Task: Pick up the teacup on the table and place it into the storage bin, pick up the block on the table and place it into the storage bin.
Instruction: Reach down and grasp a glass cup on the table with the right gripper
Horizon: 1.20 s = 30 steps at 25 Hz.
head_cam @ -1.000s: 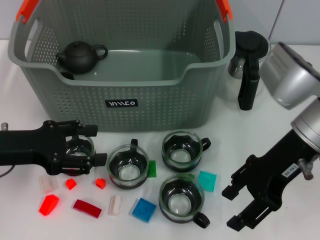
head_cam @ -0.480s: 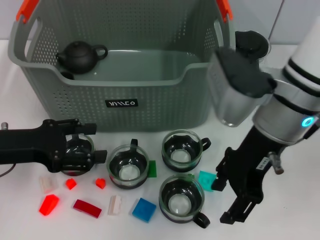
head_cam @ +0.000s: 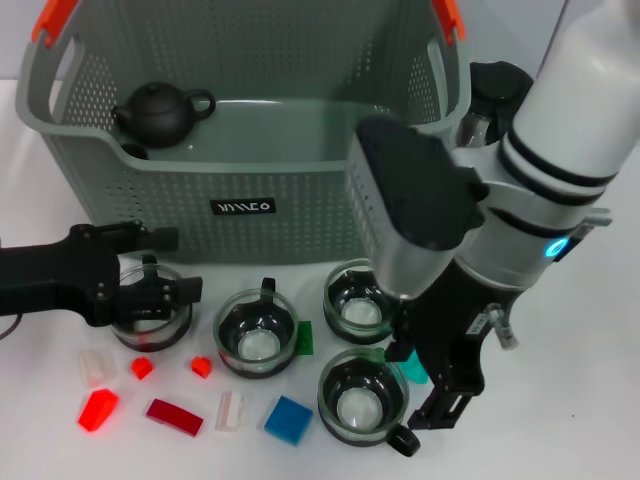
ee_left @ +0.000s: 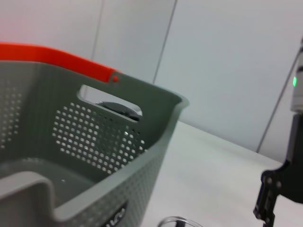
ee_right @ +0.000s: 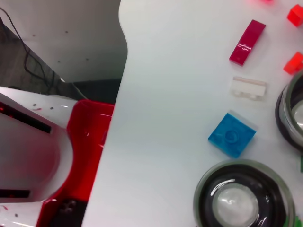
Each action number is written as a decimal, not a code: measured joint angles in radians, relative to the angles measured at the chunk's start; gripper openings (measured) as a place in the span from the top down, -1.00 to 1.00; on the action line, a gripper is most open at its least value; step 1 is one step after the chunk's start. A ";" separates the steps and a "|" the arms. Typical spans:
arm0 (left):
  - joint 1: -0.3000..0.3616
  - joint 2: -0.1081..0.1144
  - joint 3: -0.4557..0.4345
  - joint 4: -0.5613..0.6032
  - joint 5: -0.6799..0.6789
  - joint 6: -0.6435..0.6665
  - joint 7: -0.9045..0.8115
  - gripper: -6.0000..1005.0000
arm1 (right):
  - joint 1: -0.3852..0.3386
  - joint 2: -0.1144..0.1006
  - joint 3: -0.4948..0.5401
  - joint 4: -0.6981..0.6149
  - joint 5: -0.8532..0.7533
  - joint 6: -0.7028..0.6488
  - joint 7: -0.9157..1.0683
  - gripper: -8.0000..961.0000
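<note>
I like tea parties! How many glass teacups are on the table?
4. One sits at the left tool, far left. One is beside it. One stands under the storage bin's front. One is nearest the camera. The right arm hides no more.

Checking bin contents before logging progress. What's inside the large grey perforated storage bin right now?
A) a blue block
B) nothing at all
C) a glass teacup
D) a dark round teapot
D: the head view shows a dark round teapot sitting in the far left corner of the grey perforated storage bin, while the glass teacups and the blue block are on the white table in front of it.
</note>
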State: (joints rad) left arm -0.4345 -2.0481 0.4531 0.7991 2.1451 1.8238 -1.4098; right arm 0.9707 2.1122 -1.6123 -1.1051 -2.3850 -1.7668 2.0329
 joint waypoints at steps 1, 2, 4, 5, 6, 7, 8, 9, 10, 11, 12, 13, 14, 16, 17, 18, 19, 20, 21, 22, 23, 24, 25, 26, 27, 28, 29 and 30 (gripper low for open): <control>0.001 0.000 -0.008 0.000 0.001 0.000 0.000 -0.68 | -0.001 0.000 -0.016 -0.001 0.004 0.014 0.000 -0.57; 0.001 0.000 -0.008 0.000 0.001 0.000 0.000 -0.68 | -0.002 0.000 -0.032 -0.001 0.008 0.027 0.000 -0.57; 0.002 0.000 -0.022 -0.010 0.003 0.000 0.000 -0.68 | -0.008 0.000 -0.070 -0.002 0.022 0.062 0.000 -0.57; 0.002 0.001 -0.025 -0.013 0.004 0.000 0.000 -0.68 | -0.010 0.000 -0.087 -0.001 0.032 0.077 0.000 -0.57; 0.002 0.001 -0.026 -0.015 0.004 0.000 0.000 -0.68 | -0.013 0.000 -0.105 0.000 0.040 0.094 0.001 -0.57; 0.002 0.002 -0.029 -0.019 0.004 -0.002 0.000 -0.68 | -0.015 0.000 -0.118 0.002 0.045 0.111 0.003 -0.57; 0.002 0.002 -0.030 -0.020 0.004 -0.005 0.000 -0.68 | -0.016 0.000 -0.129 0.004 0.047 0.125 0.006 -0.57; 0.002 0.002 -0.030 -0.022 0.004 -0.007 0.000 -0.68 | -0.018 0.000 -0.138 0.006 0.048 0.138 0.009 -0.57; 0.002 0.002 -0.030 -0.024 0.004 -0.011 0.000 -0.68 | -0.020 0.000 -0.145 0.008 0.047 0.148 0.011 -0.57; 0.002 0.002 -0.030 -0.025 0.004 -0.015 0.001 -0.68 | -0.022 0.000 -0.150 0.009 0.047 0.157 0.012 -0.57; 0.002 0.002 -0.030 -0.026 0.004 -0.017 0.001 -0.68 | -0.024 0.000 -0.153 0.009 0.047 0.165 0.013 -0.57; 0.002 0.002 -0.030 -0.026 0.004 -0.020 0.002 -0.68 | -0.025 0.000 -0.154 0.009 0.047 0.174 0.014 -0.57; 0.002 0.002 -0.030 -0.026 0.004 -0.024 0.003 -0.68 | -0.025 0.000 -0.155 0.008 0.047 0.180 0.016 -0.57; 0.002 0.002 -0.030 -0.026 0.005 -0.029 0.006 -0.68 | -0.027 0.000 -0.154 0.004 0.046 0.191 0.021 -0.57; 0.002 0.001 -0.030 -0.026 0.005 -0.029 0.006 -0.68 | -0.027 0.000 -0.154 0.002 0.045 0.197 0.023 -0.57; 0.002 0.001 -0.030 -0.026 0.005 -0.030 0.007 -0.68 | -0.028 -0.001 -0.153 0.001 0.042 0.204 0.025 -0.57; 0.002 0.001 -0.030 -0.026 0.005 -0.032 0.007 -0.68 | -0.028 -0.002 -0.154 0.001 0.040 0.216 0.026 -0.57; 0.002 0.001 -0.030 -0.026 0.005 -0.035 0.007 -0.68 | -0.028 -0.002 -0.155 0.003 0.037 0.227 0.026 -0.57; 0.002 0.000 -0.030 -0.026 0.005 -0.038 0.007 -0.68 | -0.028 -0.002 -0.159 0.005 0.036 0.239 0.028 -0.57; 0.002 0.000 -0.030 -0.027 0.005 -0.039 0.007 -0.68 | -0.028 -0.002 -0.162 0.007 0.036 0.249 0.029 -0.56; 0.002 -0.001 -0.030 -0.028 0.005 -0.039 0.007 -0.68 | -0.027 -0.002 -0.166 0.009 0.036 0.259 0.029 -0.55; 0.002 -0.001 -0.030 -0.031 0.005 -0.040 0.007 -0.68 | -0.028 -0.002 -0.170 0.010 0.036 0.269 0.031 -0.55; 0.002 0.000 -0.030 -0.034 0.005 -0.040 0.008 -0.68 | -0.028 -0.002 -0.175 0.011 0.035 0.280 0.033 -0.54; 0.002 0.000 -0.030 -0.034 0.005 -0.040 0.008 -0.68 | -0.028 -0.002 -0.180 0.012 0.035 0.289 0.035 -0.54; 0.002 0.001 -0.030 -0.038 0.005 -0.040 0.008 -0.68 | -0.028 -0.002 -0.187 0.016 0.035 0.299 0.038 -0.53; 0.002 0.001 -0.030 -0.039 0.005 -0.040 0.008 -0.68 | -0.028 -0.002 -0.192 0.019 0.035 0.306 0.039 -0.52; 0.002 0.001 -0.030 -0.039 0.006 -0.040 0.008 -0.68 | -0.027 -0.002 -0.201 0.026 0.035 0.313 0.040 -0.52; 0.002 0.002 -0.030 -0.039 0.006 -0.041 0.008 -0.68 | -0.025 -0.001 -0.207 0.033 0.035 0.319 0.040 -0.51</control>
State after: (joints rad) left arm -0.4325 -2.0465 0.4234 0.7604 2.1507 1.7832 -1.4021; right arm 0.9457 2.1109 -1.8192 -1.0725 -2.3501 -1.4475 2.0729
